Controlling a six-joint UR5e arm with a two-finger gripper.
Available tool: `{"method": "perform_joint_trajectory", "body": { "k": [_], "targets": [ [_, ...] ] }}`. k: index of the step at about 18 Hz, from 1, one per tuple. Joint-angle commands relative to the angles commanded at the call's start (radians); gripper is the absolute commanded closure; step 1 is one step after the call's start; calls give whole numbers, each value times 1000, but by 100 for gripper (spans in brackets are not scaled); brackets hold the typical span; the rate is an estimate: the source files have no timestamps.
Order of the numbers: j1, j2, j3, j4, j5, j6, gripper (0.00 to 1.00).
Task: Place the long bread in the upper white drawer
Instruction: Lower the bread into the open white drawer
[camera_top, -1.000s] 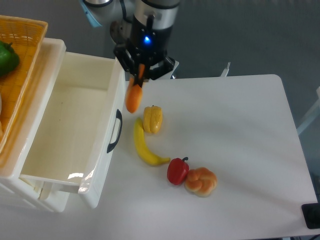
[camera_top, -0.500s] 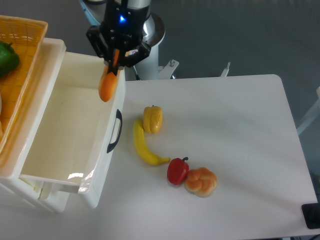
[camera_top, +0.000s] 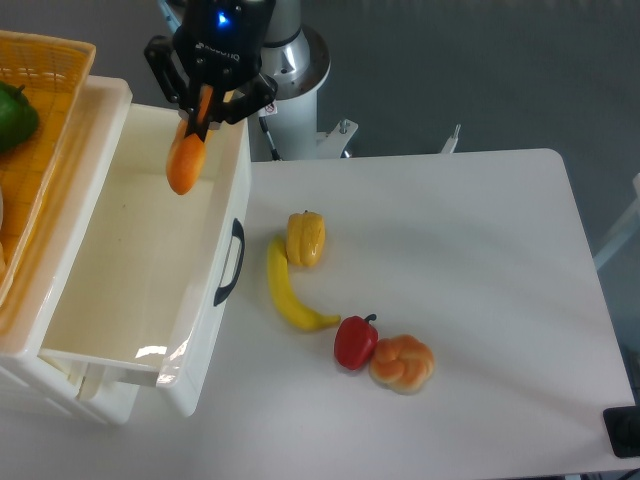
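The long bread (camera_top: 187, 157), an orange-tan slim loaf, hangs nearly upright above the back right part of the upper white drawer (camera_top: 120, 330). My gripper (camera_top: 205, 103) is shut on the loaf's upper end, its dark fingers on either side. The drawer stands pulled out at the left of the table, white and deep, with a black curved handle (camera_top: 230, 263) on its front wall. Nothing lies inside the drawer.
On the table right of the drawer lie a yellow pepper (camera_top: 306, 238), a curved banana (camera_top: 292, 291), a red pepper (camera_top: 355, 341) and a knotted golden bun (camera_top: 403, 363). A wicker basket (camera_top: 40, 150) with a green item stands at the far left.
The gripper carried the long bread leftward, from above the table by the drawer's right wall to above the drawer's inside. The items on the table stayed put.
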Motion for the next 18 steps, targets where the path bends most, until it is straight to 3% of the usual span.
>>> {"method": "perform_joint_trajectory", "body": {
  "k": [3, 18],
  "targets": [
    [-17, -5, -2, 51, -8, -51, 100],
    [-77, -64, -20, 143, -5, -94, 100]
  ]
}}
